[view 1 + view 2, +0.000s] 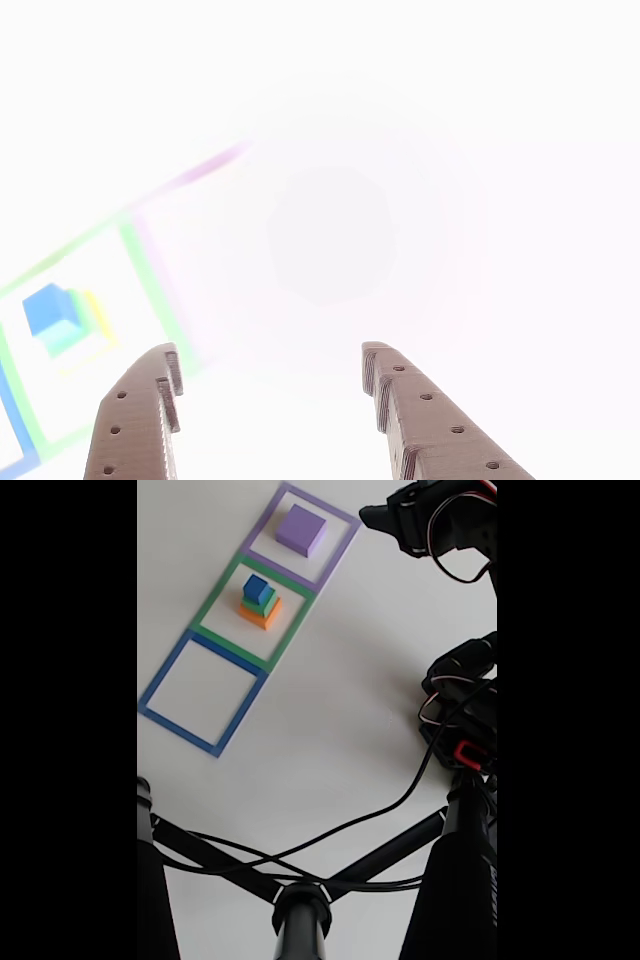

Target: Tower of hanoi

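Note:
In the fixed view a purple block (301, 530) lies inside the purple square outline (342, 552). A small blue cube (256, 587) tops a stack with a green layer (268, 603) and an orange block (259, 615) inside the green outline (222, 590). My gripper (372, 518) hovers to the right of the purple block, apart from it. The other view is washed out by glare. There my gripper (270, 350) is open with nothing between its brown fingers (420, 410), and the blue cube (50, 308) sits at the far left.
A blue square outline (158, 685) below the green one has nothing in it. Black tripod legs (215, 860) and a cable (370, 815) cross the lower table. The arm's body (460, 710) stands at the right edge.

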